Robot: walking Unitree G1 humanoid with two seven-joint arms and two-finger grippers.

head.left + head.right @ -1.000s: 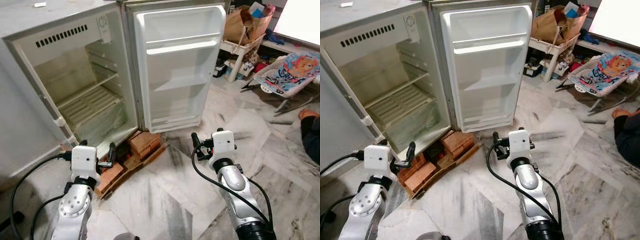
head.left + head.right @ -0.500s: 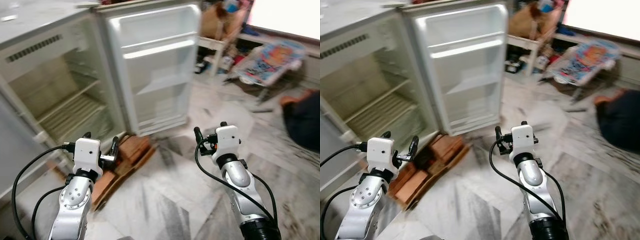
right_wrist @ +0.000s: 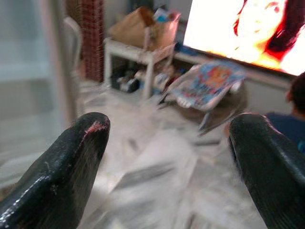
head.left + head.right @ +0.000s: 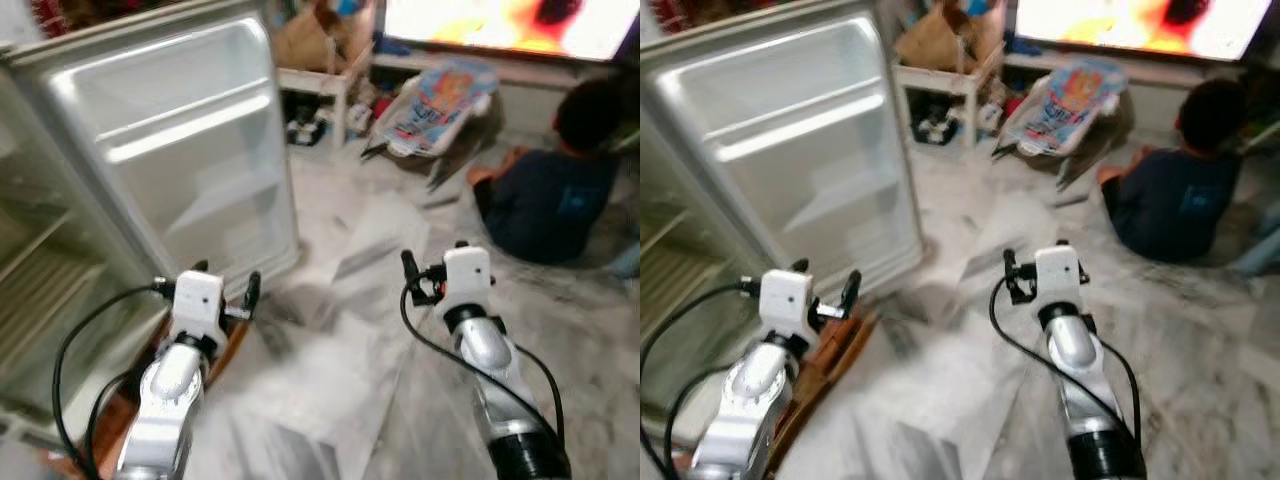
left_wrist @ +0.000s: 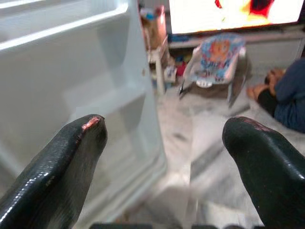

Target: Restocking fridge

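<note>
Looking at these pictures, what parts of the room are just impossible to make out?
- Fridge inside: cut off by the left edge of the eye views; only its open door shows fully.
- Wood under the fridge: partly hidden by the left gripper and arm, blurred.
- Screen: washed out, cropped at the top.
- Clutter on the white rack: too blurred and small.
- Seated person: turned away, smeared.
- Right gripper: holds nothing.

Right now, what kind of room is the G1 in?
Most likely a lived-in family living room, not a kitchen proper. An open, empty fridge door stands on marble floor, near a lit TV screen, a baby bouncer and a person sitting on the floor.
</note>
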